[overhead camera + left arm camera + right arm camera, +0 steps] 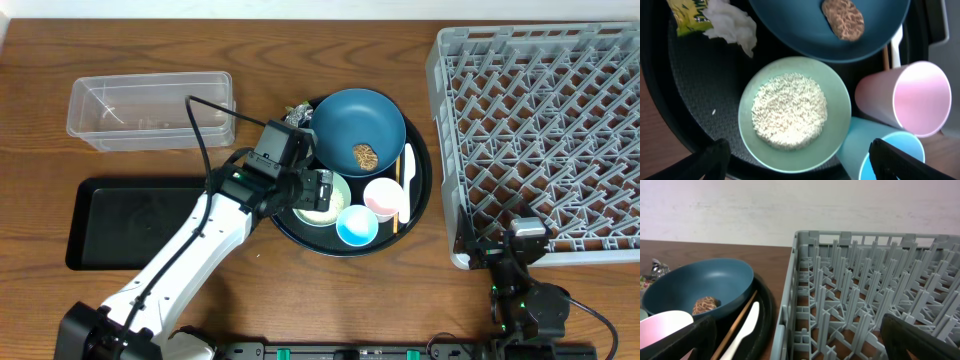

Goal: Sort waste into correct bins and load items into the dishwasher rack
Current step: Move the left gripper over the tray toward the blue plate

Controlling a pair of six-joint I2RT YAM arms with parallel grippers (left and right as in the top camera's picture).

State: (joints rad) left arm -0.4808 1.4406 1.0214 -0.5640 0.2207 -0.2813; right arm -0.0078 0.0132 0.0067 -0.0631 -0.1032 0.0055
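Overhead, from left: the clear tub [150,110] and shallow black tray [120,225] are lying on the worktop [400,300]. The left gripper [322,188] is hovering directly above the pale green bowl [842,107] of rice grains [789,110] on the round tray [705,95], fingers spread wide and empty, the bowl lying between them. The right gripper [522,243], farther off, is resting beside the dishwasher rack [540,130], fingers likewise parted.

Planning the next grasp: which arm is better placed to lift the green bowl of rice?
Left. The left end effector hovers open directly over the pale green bowl; the right end effector sits by the dishwasher rack, farther off.
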